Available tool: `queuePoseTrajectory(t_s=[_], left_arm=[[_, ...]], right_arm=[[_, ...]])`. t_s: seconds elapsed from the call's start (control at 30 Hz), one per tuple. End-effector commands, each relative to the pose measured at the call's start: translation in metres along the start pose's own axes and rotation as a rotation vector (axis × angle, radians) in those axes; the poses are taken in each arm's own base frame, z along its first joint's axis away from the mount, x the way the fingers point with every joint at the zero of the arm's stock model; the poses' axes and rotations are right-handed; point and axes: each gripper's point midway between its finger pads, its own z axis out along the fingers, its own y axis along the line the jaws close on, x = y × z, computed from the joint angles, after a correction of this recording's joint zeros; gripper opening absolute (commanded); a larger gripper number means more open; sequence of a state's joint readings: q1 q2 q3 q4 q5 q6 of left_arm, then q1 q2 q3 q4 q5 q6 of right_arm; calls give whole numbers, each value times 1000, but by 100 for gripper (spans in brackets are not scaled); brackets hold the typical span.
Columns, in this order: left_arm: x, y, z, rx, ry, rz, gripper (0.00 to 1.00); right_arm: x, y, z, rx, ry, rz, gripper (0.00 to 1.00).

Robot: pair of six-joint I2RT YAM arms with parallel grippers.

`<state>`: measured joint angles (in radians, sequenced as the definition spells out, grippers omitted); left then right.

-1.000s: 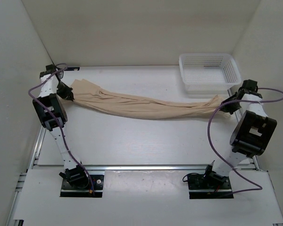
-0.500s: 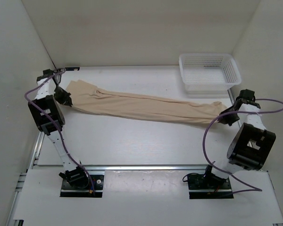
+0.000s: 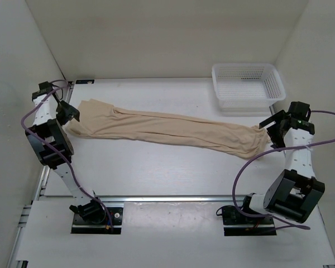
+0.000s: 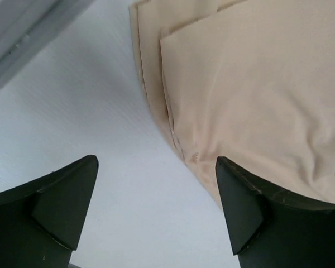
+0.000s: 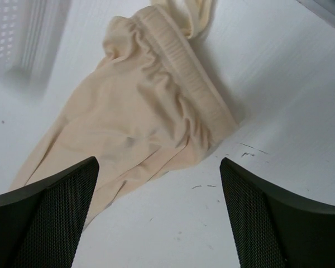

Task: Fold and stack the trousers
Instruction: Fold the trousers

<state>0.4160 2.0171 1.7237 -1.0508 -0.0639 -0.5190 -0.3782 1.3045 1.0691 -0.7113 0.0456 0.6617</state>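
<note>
- The trousers (image 3: 167, 131) lie stretched out long and nearly flat across the middle of the table (image 3: 156, 178). They run from the left of the frame, slanting slightly downward, to the right.
- The elastic waistband (image 5: 184, 72) is at the right end, bunched and puckered. The leg ends (image 4: 257, 84) are at the left end, one layer lying on the other with their edges a little offset.
- The left gripper (image 3: 68, 113) sits just beside the leg ends at the left of the frame. Its jaws are spread wide with only bare table and the fabric's edge between them, so it holds nothing.
- The right gripper (image 3: 272, 127) sits at the waistband end on the right of the frame. It is likewise wide open and empty, with the cloth lying below and ahead of it.
- To my eye, the garment was laid out full length so that the fold can be made cleanly end to end, which would explain an arm at each end.
- A white mesh basket (image 3: 247, 102) stands at the upper right, near the waistband but not touching it. It is probably where the folded trousers are meant to go.
- The legs are folded one over the other, but no end-to-end fold is made yet. The waist end looks the more rumpled and may want smoothing.
</note>
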Motion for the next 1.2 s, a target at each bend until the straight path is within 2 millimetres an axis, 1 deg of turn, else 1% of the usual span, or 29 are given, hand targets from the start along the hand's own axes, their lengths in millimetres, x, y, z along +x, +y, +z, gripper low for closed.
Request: queuePoseTrajectory(t_s=[0.0, 0.03, 0.07, 0.1, 0.13, 0.17, 0.2, 0.3, 0.33, 0.37, 0.43, 0.47, 0.53, 0.57, 0.6, 0.7, 0.73, 0.77, 0.8, 0.83, 0.87, 0.9, 0.97, 1.0, 1.03, 1.07, 1.1, 1.13, 1.17], left_arm=[[-21, -3, -1, -17, -60, -34, 97], [-21, -5, 13, -30, -38, -43, 97], [-23, -6, 19, -32, -34, -43, 96], [-32, -12, 19, -22, -51, -45, 94], [-33, -12, 24, -29, -39, -44, 92], [-29, -11, 36, -49, -7, -40, 91], [-34, -8, 40, -75, -22, -40, 91], [-34, -4, 52, -108, -12, -37, 87], [-38, 0, 55, -120, -18, -45, 86], [-37, 0, 63, -127, -6, -44, 84], [-35, 0, 72, -136, 8, -51, 83], [-30, 2, 83, -149, 30, -48, 81], [-32, -4, 87, -127, 38, -59, 76], [-30, -3, 91, -132, 45, -58, 73], [-30, -5, 94, -125, 52, -58, 64], [-38, -11, 90, -100, 31, -62, 42], [-38, -12, 90, -100, 30, -75, 33], [-41, -14, 84, -92, 17, -91, 12], [-46, -20, 66, -66, -20, -86, 10], [-51, -27, 56, -49, -59, -79, 10], [-50, -37, 44, -38, -92, -58, 10], [-54, -43, 21, -18, -136, -52, 10], [-58, -51, -5, 9, -188, -26, 10], [-58, -62, -23, 44, -216, 11, 10], [-60, -69, -51, 81, -264, 28, 10], [-62, -77, -69, 110, -299, 52, 10], [-54, -94, -88, 146, -328, 113, 10], [-48, -104, -115, 192, -365, 144, 10], [-40, -114, -130, 219, -383, 181, 10]], right_arm=[[-3, 20, -22, -75, -7, -43, 94], [1, 20, -23, -74, 3, -50, 94], [3, 24, -26, -90, 5, -58, 94], [2, 25, -29, -98, -5, -59, 94], [2, 25, -29, -98, -5, -59, 94], [8, 24, -30, -96, 6, -66, 94], [7, 24, -33, -102, -1, -67, 94], [8, 17, -33, -75, -11, -66, 94], [9, 14, -34, -67, -17, -65, 94], [11, 14, -36, -72, -22, -53, 92], [8, 13, -39, -71, -39, -42, 92], [8, 14, -41, -76, -46, -42, 92], [8, 14, -41, -76, -47, -42, 92], [8, 14, -41, -76, -47, -42, 92], [8, 14, -41, -76, -47, -42, 92], [9, 17, -45, -99, -40, -34, 92], [9, 18, -47, -105, -47, -34, 92], [9, 18, -47, -105, -47, -34, 91], [8, 18, -50, -112, -55, -34, 91], [8, 20, -54, -116, -71, -42, 91], [9, 15, -51, -100, -71, -51, 91], [9, 16, -54, -107, -81, -60, 91], [9, 13, -56, -99, -87, -60, 91], [11, 11, -56, -98, -87, -69, 91], [11, 11, -56, -98, -87, -69, 91], [10, 11, -59, -105, -95, -69, 91], [10, 12, -61, -110, -102, -69, 91], [11, 13, -62, -117, -97, -69, 91], [12, 15, -64, -127, -100, -77, 91]])
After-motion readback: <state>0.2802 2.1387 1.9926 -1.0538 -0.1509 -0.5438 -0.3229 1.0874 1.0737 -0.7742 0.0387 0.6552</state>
